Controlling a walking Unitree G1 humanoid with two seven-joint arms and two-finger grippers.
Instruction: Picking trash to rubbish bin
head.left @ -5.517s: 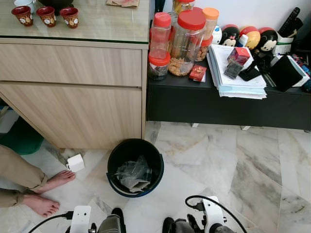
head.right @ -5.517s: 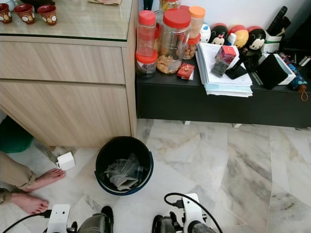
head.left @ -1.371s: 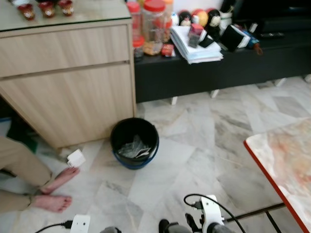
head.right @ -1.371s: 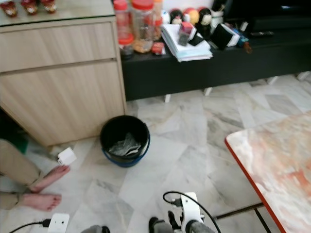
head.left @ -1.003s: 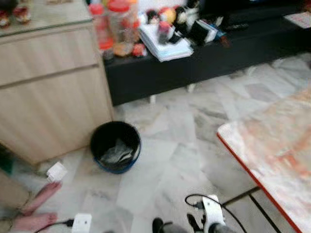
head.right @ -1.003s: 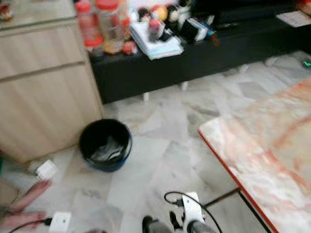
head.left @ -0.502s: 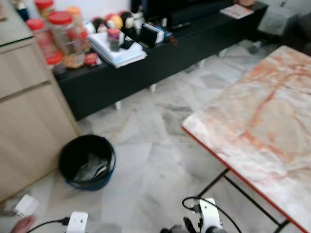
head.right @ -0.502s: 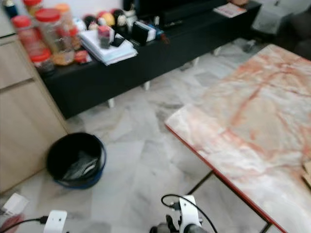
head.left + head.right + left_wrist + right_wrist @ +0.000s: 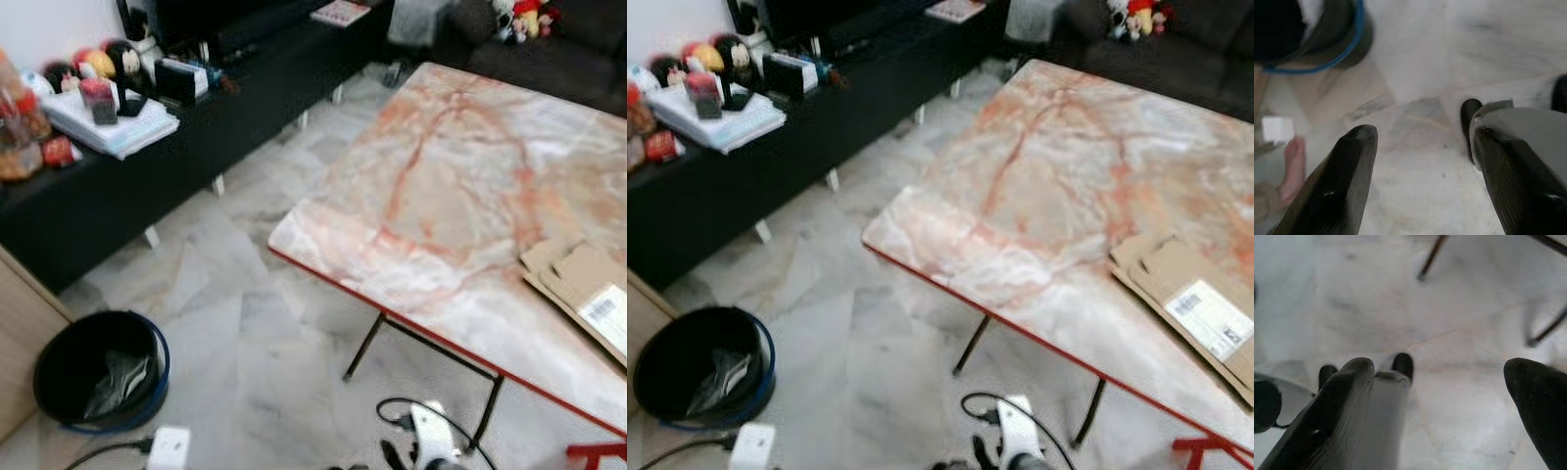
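Grey and white marble floor (image 9: 245,362) runs under a big table with a pink and orange marble top and a thin red edge (image 9: 460,196). Flat brown cardboard pieces with a white label (image 9: 1190,304) lie near the table's front edge. On the floor, well apart from the table's near corner, stands the round black rubbish bin with a blue rim (image 9: 98,372), with crumpled clear plastic trash (image 9: 118,377) inside. Behind it, a long low black cabinet (image 9: 108,201) holds a stack of white papers (image 9: 108,122) and small toys.

Both arms hang low over the floor. The left gripper (image 9: 1422,183) has its black fingers spread wide, holding nothing. The right gripper (image 9: 1442,418) is spread wide too, also holding nothing.
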